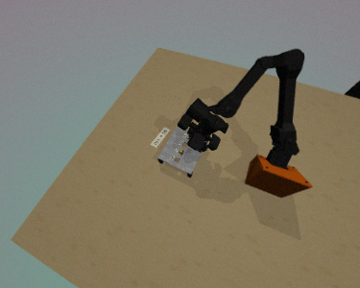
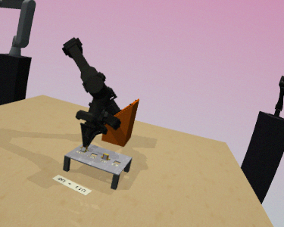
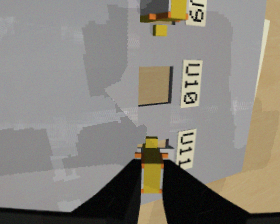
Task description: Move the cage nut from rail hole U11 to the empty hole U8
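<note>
Black parallel-jaw gripper (image 1: 193,133) (image 2: 85,146) (image 3: 151,167) closed on a yellow-and-grey cage nut (image 2: 85,149) (image 3: 152,178) at U11.
The nut is pinched at one end of the grey metal rail plate (image 1: 184,166) (image 2: 104,166) (image 3: 45,65); whether it is unclipped cannot be told. The empty square U8 hole (image 1: 178,159) (image 2: 117,163) lies along the row, past U10 and the similar U9 nut (image 1: 180,152) (image 2: 105,157) (image 3: 178,9), which must be cleared.

beyond the black fingers, the rail plate (image 1: 172,149) (image 2: 104,160) (image 3: 55,90) is mottled grey; between them, the nut (image 3: 152,176) is yellow with orange edges. around the plate, the tabletop (image 1: 112,187) (image 2: 172,174) (image 3: 265,175) is tan with faint brown flecks.
</note>
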Tool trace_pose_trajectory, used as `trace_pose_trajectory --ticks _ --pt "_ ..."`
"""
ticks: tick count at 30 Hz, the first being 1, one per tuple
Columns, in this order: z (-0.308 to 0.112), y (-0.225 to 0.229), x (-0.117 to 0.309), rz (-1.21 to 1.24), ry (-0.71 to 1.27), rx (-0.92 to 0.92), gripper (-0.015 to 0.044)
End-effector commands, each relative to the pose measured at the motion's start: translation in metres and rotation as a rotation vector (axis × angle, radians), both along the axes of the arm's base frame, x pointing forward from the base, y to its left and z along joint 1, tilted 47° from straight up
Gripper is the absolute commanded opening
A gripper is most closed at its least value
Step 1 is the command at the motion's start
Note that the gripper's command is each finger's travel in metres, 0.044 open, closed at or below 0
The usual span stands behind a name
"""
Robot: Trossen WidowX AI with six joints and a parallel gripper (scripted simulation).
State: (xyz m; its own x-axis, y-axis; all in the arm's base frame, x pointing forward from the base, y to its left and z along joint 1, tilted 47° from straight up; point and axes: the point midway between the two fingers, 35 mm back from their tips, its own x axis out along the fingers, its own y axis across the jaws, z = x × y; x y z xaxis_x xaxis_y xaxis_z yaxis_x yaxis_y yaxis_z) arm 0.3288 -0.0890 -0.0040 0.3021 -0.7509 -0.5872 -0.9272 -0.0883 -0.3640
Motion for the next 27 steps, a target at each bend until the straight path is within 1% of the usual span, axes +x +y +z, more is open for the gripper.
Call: trace_pose_trajectory --ticks 1,27 --pt "0.0005 -0.0003 -0.0011 0.006 -0.003 -0.007 0.0028" --pt "0.0004 -0.0003 -0.0021 0.026 -0.021 -0.013 0.0028"
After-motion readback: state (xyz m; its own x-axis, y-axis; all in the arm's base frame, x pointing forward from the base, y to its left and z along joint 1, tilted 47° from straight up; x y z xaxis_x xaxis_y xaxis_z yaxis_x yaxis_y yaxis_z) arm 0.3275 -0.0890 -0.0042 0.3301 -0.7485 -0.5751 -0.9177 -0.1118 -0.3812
